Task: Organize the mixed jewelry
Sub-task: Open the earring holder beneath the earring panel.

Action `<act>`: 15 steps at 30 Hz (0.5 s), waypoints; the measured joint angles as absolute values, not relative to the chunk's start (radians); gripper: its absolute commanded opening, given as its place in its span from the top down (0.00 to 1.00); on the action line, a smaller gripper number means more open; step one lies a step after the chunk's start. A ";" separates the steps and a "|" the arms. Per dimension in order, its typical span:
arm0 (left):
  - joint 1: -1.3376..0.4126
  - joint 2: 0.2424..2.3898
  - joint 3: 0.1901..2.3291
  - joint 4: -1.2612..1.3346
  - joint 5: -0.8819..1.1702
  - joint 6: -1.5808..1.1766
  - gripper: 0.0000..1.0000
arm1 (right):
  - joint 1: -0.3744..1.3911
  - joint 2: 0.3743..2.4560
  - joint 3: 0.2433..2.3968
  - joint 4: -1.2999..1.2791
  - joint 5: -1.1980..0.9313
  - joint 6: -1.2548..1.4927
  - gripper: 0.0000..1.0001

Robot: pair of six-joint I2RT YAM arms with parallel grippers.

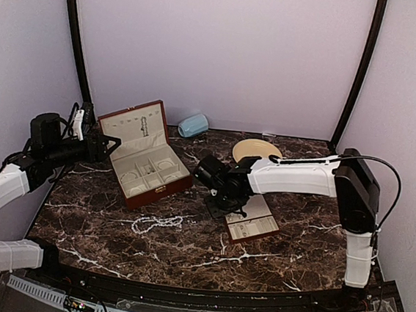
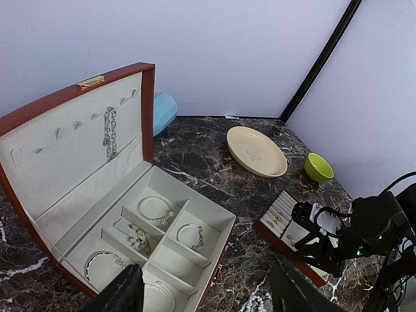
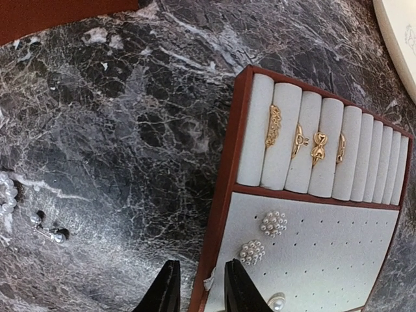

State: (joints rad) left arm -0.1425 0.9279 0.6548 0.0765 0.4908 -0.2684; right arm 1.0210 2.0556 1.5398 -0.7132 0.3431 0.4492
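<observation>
Right wrist: right fingers (image 3: 168, 292) narrowly parted, grip unclear, at tray (image 3: 227, 169) edge; earrings (image 3: 49, 232) close together; left fingers (image 2: 120, 294) spread.

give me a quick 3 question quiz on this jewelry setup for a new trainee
1. True or false: the lid of the jewelry box is shut.
2. Where does the pearl strand lie? A: inside the box. B: on the table, in front of the box. C: on the cream plate.
3. In the right wrist view, how many gold pieces sit in the slots of the slotted tray?
Key: 1 false, the lid stands open. 2 B. 3 four.
</observation>
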 measured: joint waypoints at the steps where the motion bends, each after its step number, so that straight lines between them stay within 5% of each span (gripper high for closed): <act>1: -0.142 0.928 0.655 0.076 0.490 -0.268 0.31 | 1.021 2.059 1.541 -0.714 0.345 0.448 0.78; 15: -0.142 0.926 0.655 0.076 0.489 -0.268 0.31 | 1.024 2.072 1.541 -0.736 0.366 0.447 0.85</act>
